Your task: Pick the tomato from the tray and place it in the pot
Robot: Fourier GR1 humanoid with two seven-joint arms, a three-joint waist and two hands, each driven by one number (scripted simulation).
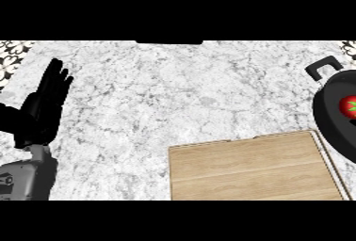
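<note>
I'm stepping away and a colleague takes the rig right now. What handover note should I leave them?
Left hand: open, fingers up, resting at the view's left edge, holding nothing.
Right hand: only a fingertip in view, at the right edge over the pot.
Tomato: lying inside the black pot at the right edge of the marble counter.
Wooden tray: nothing shows on it.
Done: tomato is in the pot.
Left: nothing visible remains.

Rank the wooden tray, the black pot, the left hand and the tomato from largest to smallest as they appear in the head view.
1. wooden tray
2. black pot, though the view's edge cuts it off
3. left hand
4. tomato
</note>
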